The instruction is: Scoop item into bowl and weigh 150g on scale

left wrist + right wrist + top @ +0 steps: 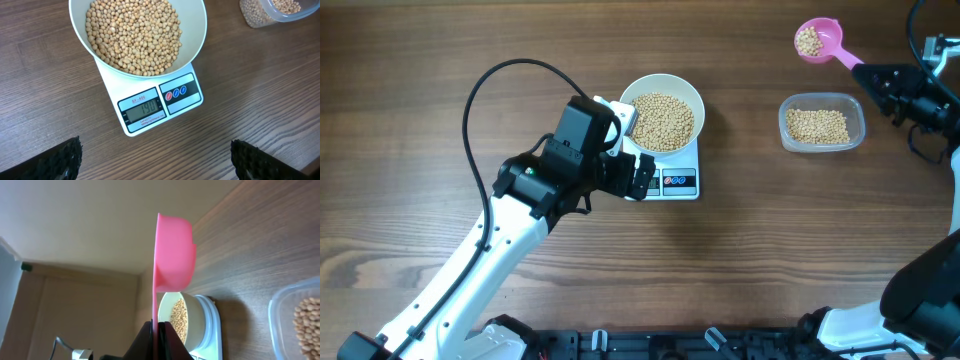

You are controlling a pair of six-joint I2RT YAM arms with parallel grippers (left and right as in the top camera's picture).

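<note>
Well, the beans (134, 35) are mostly in the white bowl (194, 35), which sits on the scale (120, 87) near the middle of the table. The display (144, 108) appears to read 190, so the bowl looks overfilled against the target.

More beans lie in the clear tub (822, 122) to the right, and a small heap rides in the pink scoop (817, 40) just beyond it.

The right gripper (159, 330) is clamped tight on the scoop's thin handle. The left gripper (157, 162) hovers beside the scale with its fingers spread wide, holding nothing.

The beans are hard, smooth and round. I judge they will roll and bounce freely and cannot be pinched, so they can only be moved by the scoop.

The scoop looks like light, stiff plastic. The end of the handle is the right place to hold it, with the cup kept level so nothing spills.

The loaded bowl is smooth and likely slippery. Its rim is the only sensible place to grip it, and any nudge would probably upset the reading or slide it off the small platform.
</note>
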